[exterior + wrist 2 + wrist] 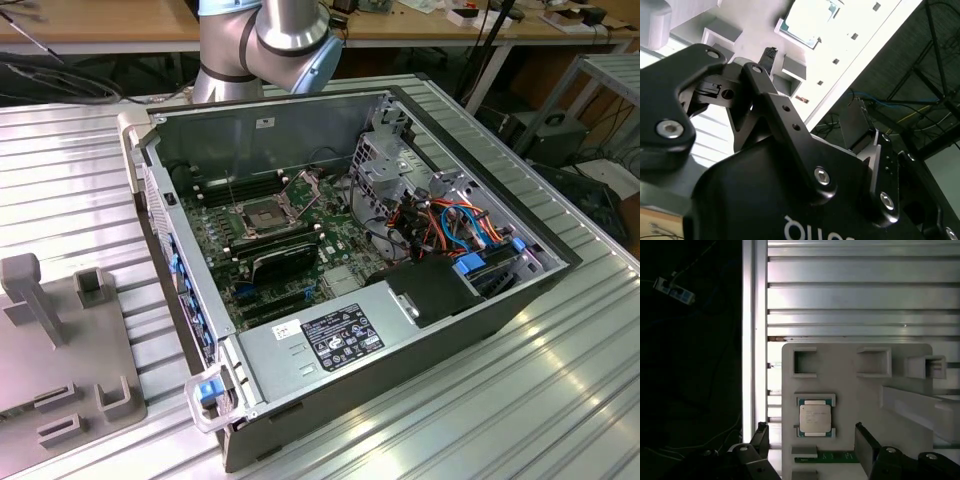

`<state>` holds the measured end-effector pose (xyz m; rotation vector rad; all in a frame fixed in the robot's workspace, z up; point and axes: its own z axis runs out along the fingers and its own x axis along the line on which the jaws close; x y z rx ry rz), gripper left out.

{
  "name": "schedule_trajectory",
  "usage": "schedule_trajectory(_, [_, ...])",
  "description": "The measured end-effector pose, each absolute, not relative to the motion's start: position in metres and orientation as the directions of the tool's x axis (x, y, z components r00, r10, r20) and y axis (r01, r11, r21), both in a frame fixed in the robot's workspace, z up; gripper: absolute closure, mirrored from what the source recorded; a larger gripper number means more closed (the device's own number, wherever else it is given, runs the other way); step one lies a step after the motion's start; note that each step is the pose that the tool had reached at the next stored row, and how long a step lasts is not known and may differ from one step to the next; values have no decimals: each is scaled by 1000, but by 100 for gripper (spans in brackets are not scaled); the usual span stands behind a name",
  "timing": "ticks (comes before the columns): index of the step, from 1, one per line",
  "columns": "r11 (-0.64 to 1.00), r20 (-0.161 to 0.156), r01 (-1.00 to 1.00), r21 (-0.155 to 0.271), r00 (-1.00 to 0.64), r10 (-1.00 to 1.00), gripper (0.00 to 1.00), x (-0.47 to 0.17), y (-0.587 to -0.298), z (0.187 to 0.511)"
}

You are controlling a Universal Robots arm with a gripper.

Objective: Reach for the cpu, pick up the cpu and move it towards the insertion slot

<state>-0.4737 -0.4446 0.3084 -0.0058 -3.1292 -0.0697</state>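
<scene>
Two black fingers (pixel 761 432) are standing wide apart in the first wrist view, one on each side of the cpu (pixel 815 417). Nothing is sitting between them: the gripper (pixel 810 429) is hanging mostly spread, holding nothing, and I cannot see it touching anything.

The cpu is lying flat, pale metal face up, in a square recess of a grey plastic plate (pixel 850 390). The plate is resting on a ribbed metal table (pixel 850 295). A small green circuit strip (pixel 832 457) is lying on the same plate just beside the cpu, on the side nearer the fingers.

In the second wrist view the cpu (pixel 807 17) is showing bright past one fingertip (pixel 769 54), well apart from it.

In the exterior view an open computer case (pixel 260 140) is lying on the table. The socket (pixel 262 217), silver-framed with a dark centre, is sitting on the green board (pixel 325 235) at about ten o'clock from the case's middle. The arm (pixel 270 35) is rising at twelve o'clock, behind the case's back wall. A grey plastic block (pixel 60 330) is sitting at about eight o'clock from the case, on the exterior view's left.
</scene>
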Motion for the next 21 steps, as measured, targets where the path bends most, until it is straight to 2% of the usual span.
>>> schedule_trajectory(11, [999,12,4,45,-1000,3,22,-474,-445,289])
schedule_trajectory(21, [999,11,4,45,-1000,3,22,-474,-445,286])
